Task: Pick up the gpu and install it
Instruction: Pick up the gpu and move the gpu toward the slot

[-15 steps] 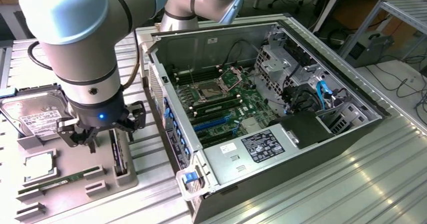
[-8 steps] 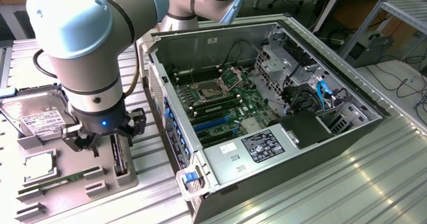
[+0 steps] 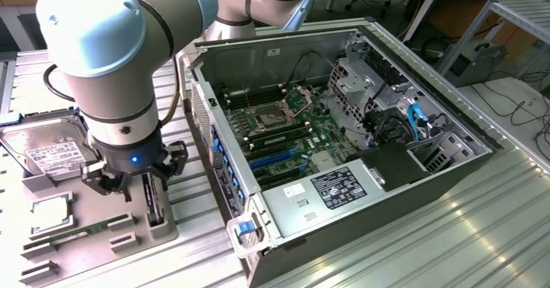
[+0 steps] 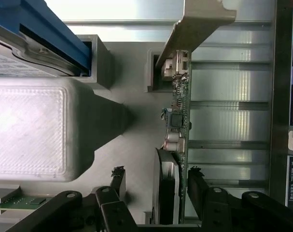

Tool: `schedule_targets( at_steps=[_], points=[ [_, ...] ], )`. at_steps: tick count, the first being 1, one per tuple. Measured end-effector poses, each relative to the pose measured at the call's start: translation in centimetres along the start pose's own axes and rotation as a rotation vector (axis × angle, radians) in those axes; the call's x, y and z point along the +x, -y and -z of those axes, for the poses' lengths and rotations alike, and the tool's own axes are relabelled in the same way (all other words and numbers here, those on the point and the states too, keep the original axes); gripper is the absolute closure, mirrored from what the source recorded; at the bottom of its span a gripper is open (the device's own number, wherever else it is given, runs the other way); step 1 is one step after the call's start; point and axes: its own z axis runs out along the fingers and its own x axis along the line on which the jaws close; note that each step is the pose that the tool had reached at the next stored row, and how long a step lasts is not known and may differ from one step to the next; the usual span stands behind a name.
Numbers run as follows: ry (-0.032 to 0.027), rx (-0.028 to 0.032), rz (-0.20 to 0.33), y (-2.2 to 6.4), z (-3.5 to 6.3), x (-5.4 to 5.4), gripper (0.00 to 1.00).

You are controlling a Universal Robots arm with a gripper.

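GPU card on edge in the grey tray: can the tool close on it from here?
Probably yes: the tool straddles the thin dark circuit card with silver bracket, open fingers either side, nothing between.

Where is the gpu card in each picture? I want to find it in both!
Exterior view: the gpu stands on edge in the grey tray, right under the gripper, toward the exterior view's left.
Wrist view: the gpu is seen edge-on, with one black jaw on each side of it.
Shared landmark: the grey tray that holds the card.
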Motion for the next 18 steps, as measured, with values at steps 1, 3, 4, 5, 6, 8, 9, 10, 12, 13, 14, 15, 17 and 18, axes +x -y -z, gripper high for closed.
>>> schedule_targets(
  at_steps=[1, 3, 4, 5, 6, 8, 9, 10, 12, 13, 14, 15, 17, 18],
  points=[
    [0.0002, -0.0001, 0.000, 0.03, -0.04, -0.01, 0.38],
    [0.0002, 0.0001, -0.001, 0.08, -0.15, -0.04, 0.45],
    [0.0002, 0.0009, -0.003, 0.08, -0.22, -0.08, 0.45],
    [0.0002, 0.0025, -0.006, 0.08, -0.27, -0.12, 0.45],
    [0.0003, 0.0046, -0.010, 0.08, -0.30, -0.16, 0.45],
    [0.0005, 0.0055, -0.013, 0.09, -0.30, -0.18, 0.45],
    [0.0005, 0.0055, -0.013, 0.09, -0.30, -0.18, 0.47],
    [0.0006, 0.0056, -0.014, 0.09, -0.30, -0.19, 0.54],
    [0.0005, 0.0060, -0.015, 0.09, -0.28, -0.20, 0.61],
    [0.0004, 0.0066, -0.015, 0.09, -0.23, -0.21, 0.61],
    [0.0005, 0.0070, -0.015, 0.08, -0.19, -0.21, 0.61],
    [0.0006, 0.0075, -0.015, 0.08, -0.13, -0.21, 0.61],
    [0.0007, 0.0094, -0.016, 0.08, -0.04, -0.23, 0.61],
    [0.0006, 0.0109, -0.016, 0.06, 0.01, -0.24, 0.61]
  ],
)
